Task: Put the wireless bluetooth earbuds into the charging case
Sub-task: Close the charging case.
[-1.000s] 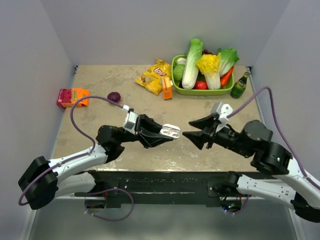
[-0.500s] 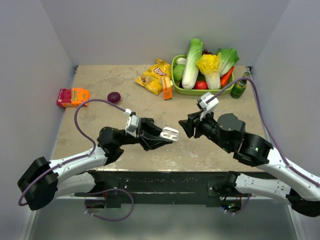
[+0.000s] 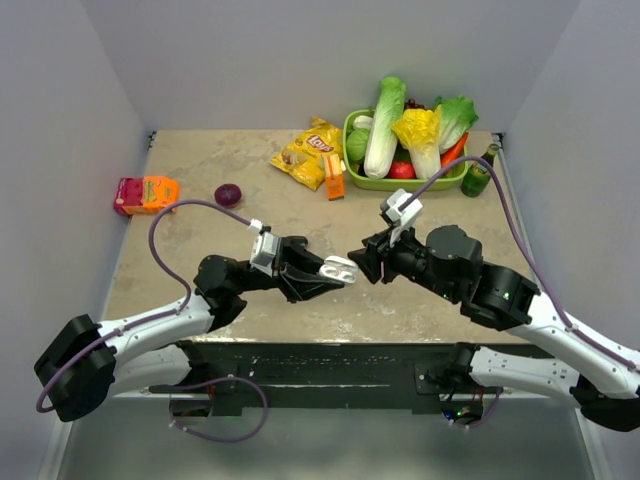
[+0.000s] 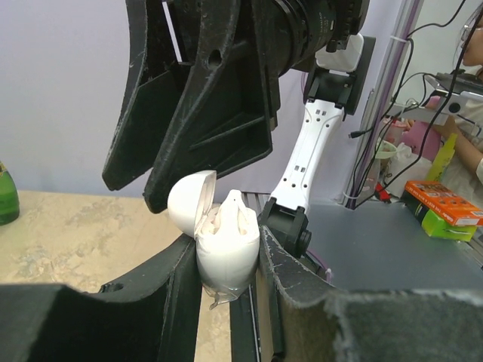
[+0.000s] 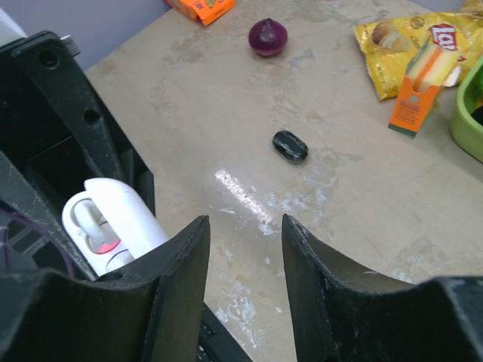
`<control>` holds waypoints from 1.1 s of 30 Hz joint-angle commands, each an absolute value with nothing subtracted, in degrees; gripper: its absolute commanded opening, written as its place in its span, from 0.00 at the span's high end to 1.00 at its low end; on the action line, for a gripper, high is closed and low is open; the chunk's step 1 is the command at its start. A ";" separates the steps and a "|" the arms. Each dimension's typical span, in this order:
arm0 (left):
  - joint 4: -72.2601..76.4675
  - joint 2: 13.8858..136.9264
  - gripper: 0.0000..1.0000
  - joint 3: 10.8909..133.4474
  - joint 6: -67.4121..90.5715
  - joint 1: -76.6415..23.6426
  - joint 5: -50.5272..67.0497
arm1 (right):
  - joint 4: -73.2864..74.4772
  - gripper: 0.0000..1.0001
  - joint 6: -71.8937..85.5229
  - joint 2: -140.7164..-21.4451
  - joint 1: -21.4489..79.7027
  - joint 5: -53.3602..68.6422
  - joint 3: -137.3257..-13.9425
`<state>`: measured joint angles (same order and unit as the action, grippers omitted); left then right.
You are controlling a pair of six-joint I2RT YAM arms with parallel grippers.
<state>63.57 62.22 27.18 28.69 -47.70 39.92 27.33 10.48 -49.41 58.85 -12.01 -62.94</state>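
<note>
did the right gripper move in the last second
Yes: the right gripper shifted left, judged against the green basket, closing on the white case in the left gripper.

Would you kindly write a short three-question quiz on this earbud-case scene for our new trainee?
1. True or false: the charging case has its lid shut.
2. What is the left gripper clamped on? A: a chip bag. B: the charging case. C: a green bottle.
3. Fill in: in the right wrist view, the right gripper's jaws stand ____.

Key: 1 false, the lid is swung open. 2 B. 3 open.
</note>
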 commanded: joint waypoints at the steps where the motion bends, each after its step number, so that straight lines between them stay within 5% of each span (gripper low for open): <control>1: 65.83 61.08 1.00 26.98 26.81 -47.90 38.67 | 25.40 0.54 10.02 -49.31 58.97 -7.30 -64.25; 20: 62.58 61.17 1.00 26.98 26.02 -47.90 34.54 | 24.78 0.55 8.62 -47.99 58.98 -5.02 -62.31; 23: 62.14 61.35 1.00 26.98 25.93 -47.90 32.79 | 25.22 0.52 10.19 -47.46 58.97 -9.48 -61.79; 28: 57.05 61.78 1.00 26.46 26.01 -47.90 23.23 | 21.38 0.46 15.55 -40.02 58.97 -33.96 -55.74; 33: 55.02 70.29 1.00 25.58 30.67 -47.81 11.88 | 20.91 0.39 19.77 -41.04 58.89 -34.37 -50.01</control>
